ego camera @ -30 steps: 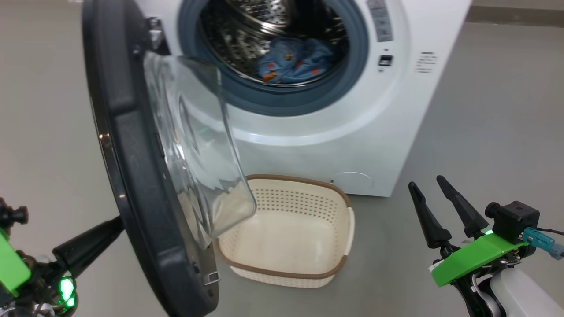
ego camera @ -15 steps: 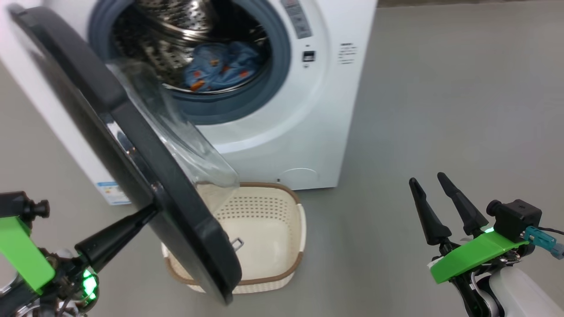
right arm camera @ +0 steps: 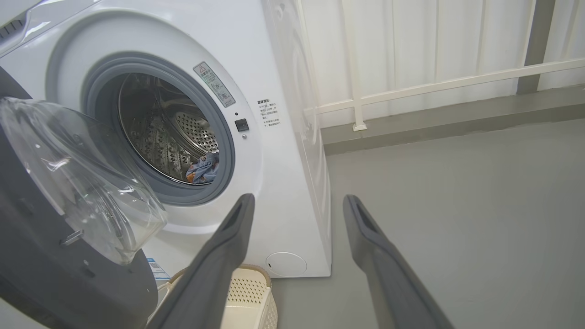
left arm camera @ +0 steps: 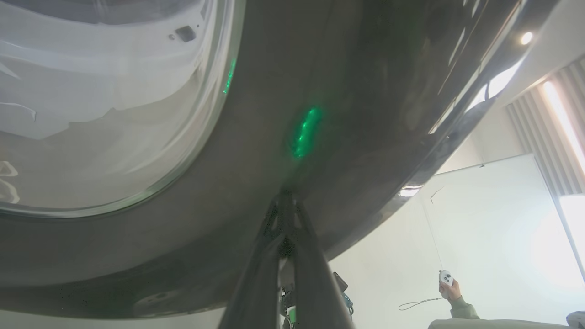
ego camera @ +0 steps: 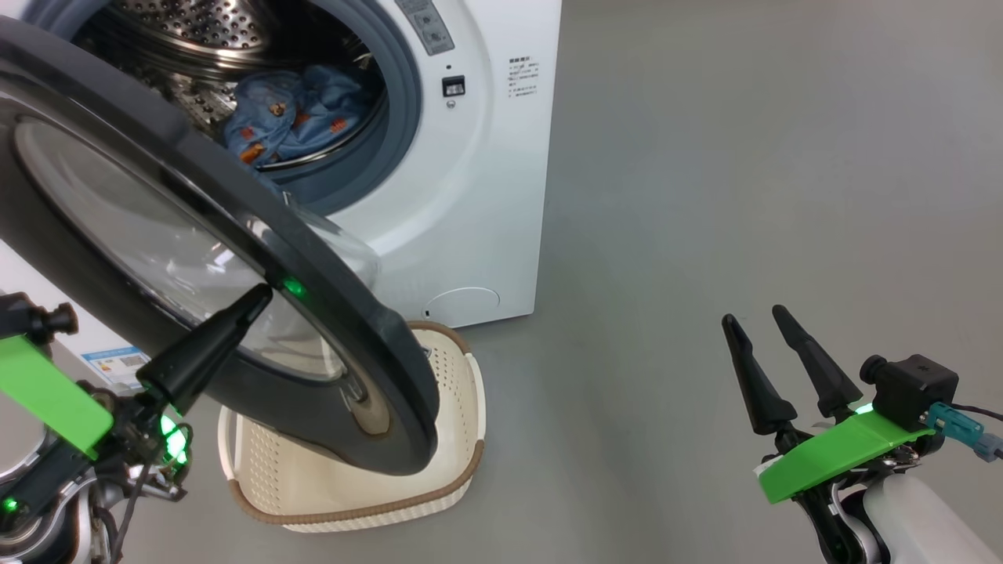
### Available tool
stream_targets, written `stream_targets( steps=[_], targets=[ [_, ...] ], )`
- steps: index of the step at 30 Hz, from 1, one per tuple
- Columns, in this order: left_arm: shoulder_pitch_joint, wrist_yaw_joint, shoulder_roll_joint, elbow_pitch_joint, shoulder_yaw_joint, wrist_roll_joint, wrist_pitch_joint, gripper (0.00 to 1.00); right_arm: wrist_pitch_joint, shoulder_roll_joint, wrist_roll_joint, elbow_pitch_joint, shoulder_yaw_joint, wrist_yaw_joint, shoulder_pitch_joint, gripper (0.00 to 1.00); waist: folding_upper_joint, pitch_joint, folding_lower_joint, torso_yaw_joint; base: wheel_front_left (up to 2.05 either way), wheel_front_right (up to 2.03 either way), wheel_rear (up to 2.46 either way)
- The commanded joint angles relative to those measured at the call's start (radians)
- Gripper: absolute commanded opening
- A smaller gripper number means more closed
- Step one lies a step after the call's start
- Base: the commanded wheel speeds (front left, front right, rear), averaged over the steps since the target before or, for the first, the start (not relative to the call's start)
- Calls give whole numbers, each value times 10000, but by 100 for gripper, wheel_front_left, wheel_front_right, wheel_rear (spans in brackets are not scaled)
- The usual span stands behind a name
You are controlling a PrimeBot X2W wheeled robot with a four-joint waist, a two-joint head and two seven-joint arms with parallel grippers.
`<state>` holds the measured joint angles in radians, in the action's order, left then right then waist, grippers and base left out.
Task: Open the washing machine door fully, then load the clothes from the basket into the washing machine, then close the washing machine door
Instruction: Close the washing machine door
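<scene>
The washing machine (ego camera: 486, 196) stands at the upper left with blue clothes (ego camera: 298, 110) lying in its steel drum. The washing machine door (ego camera: 157, 137) hangs half swung, its glossy black ring and glass centre turned toward me. My left gripper (ego camera: 258, 296) is shut and empty, its tip pressed against the outer face of the black ring (left arm camera: 343, 91). The basket (ego camera: 462, 392) sits on the floor under the door, partly hidden by it; no clothes show in the part I see. My right gripper (ego camera: 754, 317) hangs open over bare floor, far right of the machine (right arm camera: 283, 68).
Grey floor spreads to the right of the machine. A white railing and curtain (right arm camera: 411, 55) run along the wall behind. A person's hand (left arm camera: 450, 288) holding a small controller shows in the left wrist view.
The head camera has turned, shifting the machine left. The door has swung from edge-on toward the machine, its outer face now showing, with my left gripper tip still against it. The right gripper moved round with the camera.
</scene>
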<state>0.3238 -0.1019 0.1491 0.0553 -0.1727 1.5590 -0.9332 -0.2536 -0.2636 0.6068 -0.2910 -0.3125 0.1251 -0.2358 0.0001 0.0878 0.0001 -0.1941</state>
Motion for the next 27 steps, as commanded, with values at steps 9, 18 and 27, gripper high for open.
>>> stream_targets(
  steps=[9, 18, 27],
  targets=[
    [566, 337, 182, -158, -342, -206, 176, 0, -82, -78, -83, 224, -65, 56, 11, 100, -1, -73, -1, 305, 0, 0, 0],
    [482, 521, 160, -243, -491, -295, 374, 0, -82, -128, -73, 204, -93, 56, 73, 100, -1, -186, -1, 779, 0, 0, 0],
    [55, 1467, 381, 63, -465, -1760, 1442, 100, -82, -120, -81, 222, -29, 56, 108, 100, -1, -194, -1, 1098, 0, 0, 0]
  ],
)
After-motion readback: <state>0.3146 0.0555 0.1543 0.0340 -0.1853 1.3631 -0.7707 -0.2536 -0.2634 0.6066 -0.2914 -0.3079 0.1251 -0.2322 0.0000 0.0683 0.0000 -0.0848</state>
